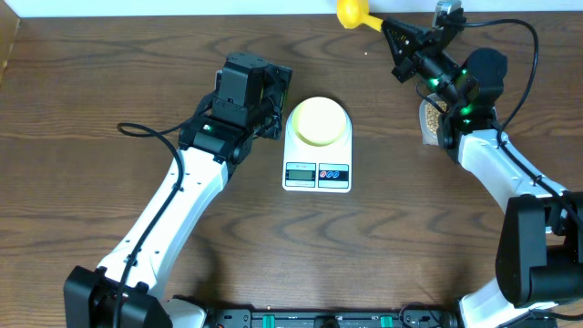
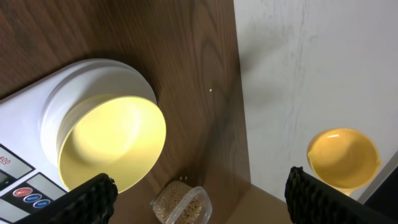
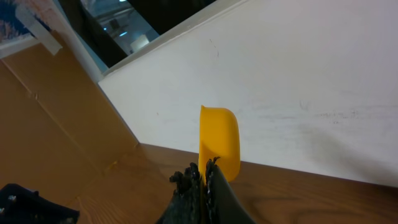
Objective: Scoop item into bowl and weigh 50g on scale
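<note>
Right end effector [image 1: 390, 29] is clamped shut on the handle of the scoop [image 1: 351, 14], held up at the far edge of the desk [image 1: 91, 109]; left end effector [image 1: 276, 105] gapes wide, holding nothing, just left of the scale [image 1: 317, 157]; bowl [image 1: 319, 121] sits on the scale's far half; beans [image 1: 428, 114] lie in a clear tub [image 2: 198, 211] beside the right arm.
</note>
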